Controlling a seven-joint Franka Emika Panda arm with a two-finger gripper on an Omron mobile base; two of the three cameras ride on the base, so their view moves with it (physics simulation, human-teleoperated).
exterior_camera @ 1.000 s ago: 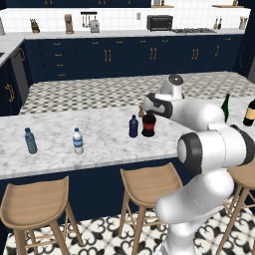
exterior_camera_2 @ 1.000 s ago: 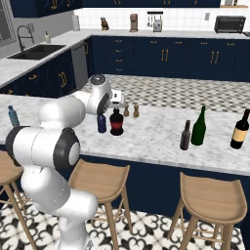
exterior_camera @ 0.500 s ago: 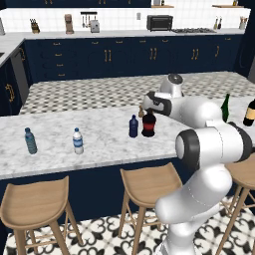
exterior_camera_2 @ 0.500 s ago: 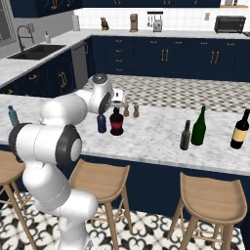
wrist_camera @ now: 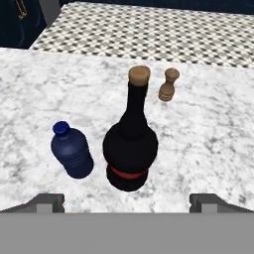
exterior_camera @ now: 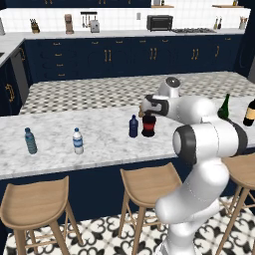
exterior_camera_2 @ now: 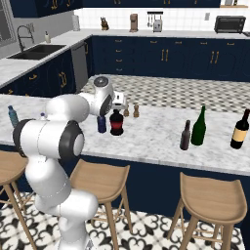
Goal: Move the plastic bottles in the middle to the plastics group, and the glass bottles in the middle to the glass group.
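My gripper (wrist_camera: 128, 203) hangs open just above the squat dark bottle with a red label (wrist_camera: 130, 149), with nothing between its fingers. In the left base view the gripper (exterior_camera: 146, 112) sits over that bottle's (exterior_camera: 148, 126) neck. Right beside the bottle stands the navy plastic bottle (wrist_camera: 72, 151) (exterior_camera: 133, 126). A tiny brown shaker (wrist_camera: 168, 85) stands behind them. The slim dark bottle (exterior_camera_2: 185, 135) stands next to the green wine bottle (exterior_camera_2: 198, 127), and the dark wine bottle with a cream label (exterior_camera_2: 239, 130) is farther right. Two clear water bottles (exterior_camera: 31, 141) (exterior_camera: 77, 141) stand at the counter's left.
The marble counter (exterior_camera: 99, 144) has bare room between the water bottles and the navy bottle. Wooden stools (exterior_camera: 149, 185) (exterior_camera_2: 215, 197) stand below its front edge. A patterned tile floor (exterior_camera: 99, 94) lies behind, with dark cabinets beyond it.
The arm's elbow has shifted slightly. The hand stays over the squat bottle, and no bottle has moved.
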